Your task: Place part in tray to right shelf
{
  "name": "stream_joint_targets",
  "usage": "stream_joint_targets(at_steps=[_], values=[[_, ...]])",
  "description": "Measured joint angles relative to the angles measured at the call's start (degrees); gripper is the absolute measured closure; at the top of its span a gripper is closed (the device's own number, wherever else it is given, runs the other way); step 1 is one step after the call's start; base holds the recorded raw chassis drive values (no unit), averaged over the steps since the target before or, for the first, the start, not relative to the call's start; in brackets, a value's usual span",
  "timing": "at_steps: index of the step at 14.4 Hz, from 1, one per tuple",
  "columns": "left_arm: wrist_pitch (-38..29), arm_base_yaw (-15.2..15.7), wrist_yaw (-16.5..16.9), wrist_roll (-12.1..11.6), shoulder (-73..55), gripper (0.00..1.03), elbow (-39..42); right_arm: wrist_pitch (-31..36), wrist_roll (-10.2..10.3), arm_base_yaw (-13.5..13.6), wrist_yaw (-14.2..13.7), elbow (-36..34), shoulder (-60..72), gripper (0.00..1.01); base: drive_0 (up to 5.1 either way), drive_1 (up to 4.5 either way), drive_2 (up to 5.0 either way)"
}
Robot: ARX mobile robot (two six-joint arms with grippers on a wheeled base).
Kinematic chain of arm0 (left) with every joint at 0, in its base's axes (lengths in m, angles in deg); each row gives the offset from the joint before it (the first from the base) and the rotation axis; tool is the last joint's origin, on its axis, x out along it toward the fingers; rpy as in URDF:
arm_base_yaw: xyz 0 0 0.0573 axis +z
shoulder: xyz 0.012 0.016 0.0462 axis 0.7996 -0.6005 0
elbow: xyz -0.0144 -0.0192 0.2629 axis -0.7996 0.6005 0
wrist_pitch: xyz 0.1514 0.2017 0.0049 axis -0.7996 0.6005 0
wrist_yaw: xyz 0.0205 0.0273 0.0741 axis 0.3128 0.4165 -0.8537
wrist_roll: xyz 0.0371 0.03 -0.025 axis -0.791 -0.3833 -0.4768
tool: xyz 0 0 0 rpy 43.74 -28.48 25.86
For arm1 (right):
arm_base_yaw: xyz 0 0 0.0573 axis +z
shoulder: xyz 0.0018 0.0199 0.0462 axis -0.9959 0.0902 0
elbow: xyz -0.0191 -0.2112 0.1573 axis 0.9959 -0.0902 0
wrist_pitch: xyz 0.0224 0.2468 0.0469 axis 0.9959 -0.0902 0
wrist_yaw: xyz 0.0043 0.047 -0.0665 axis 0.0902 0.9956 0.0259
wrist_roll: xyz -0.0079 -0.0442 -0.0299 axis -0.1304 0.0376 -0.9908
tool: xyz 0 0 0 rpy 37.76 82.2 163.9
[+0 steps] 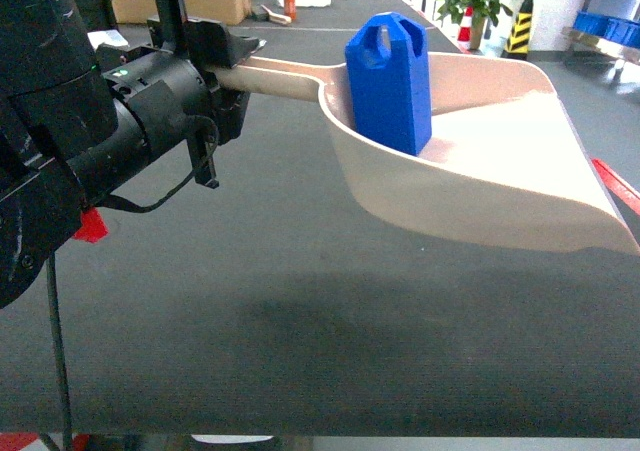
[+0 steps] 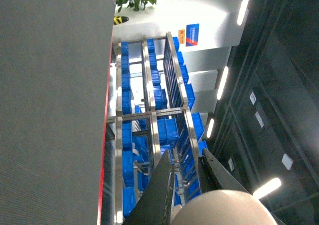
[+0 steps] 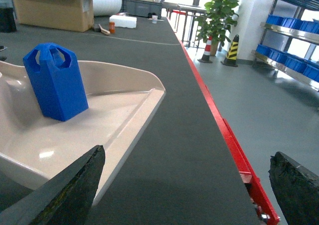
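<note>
Level carrying matters now: your left gripper [image 1: 235, 66] clamps the tray [image 1: 480, 171] by its handle, the part [image 1: 389, 81] stands upright inside, and your right gripper [image 3: 184, 185], jaws wide, holds nothing.

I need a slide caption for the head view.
Left gripper holds the tray by its handle; the blue part stands inside.
</note>
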State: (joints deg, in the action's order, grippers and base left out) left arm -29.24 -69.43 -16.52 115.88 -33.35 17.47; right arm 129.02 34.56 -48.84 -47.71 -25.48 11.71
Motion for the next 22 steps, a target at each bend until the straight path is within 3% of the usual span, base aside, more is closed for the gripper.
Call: stream_joint_targets(at_steps=[22], values=[[-0.07, -0.37, 0.22, 0.22, 0.00, 0.91, 0.00, 0.02, 0.00, 0.00, -0.02, 0.04, 0.00, 0.03, 5.0, -2.46, -2.5]])
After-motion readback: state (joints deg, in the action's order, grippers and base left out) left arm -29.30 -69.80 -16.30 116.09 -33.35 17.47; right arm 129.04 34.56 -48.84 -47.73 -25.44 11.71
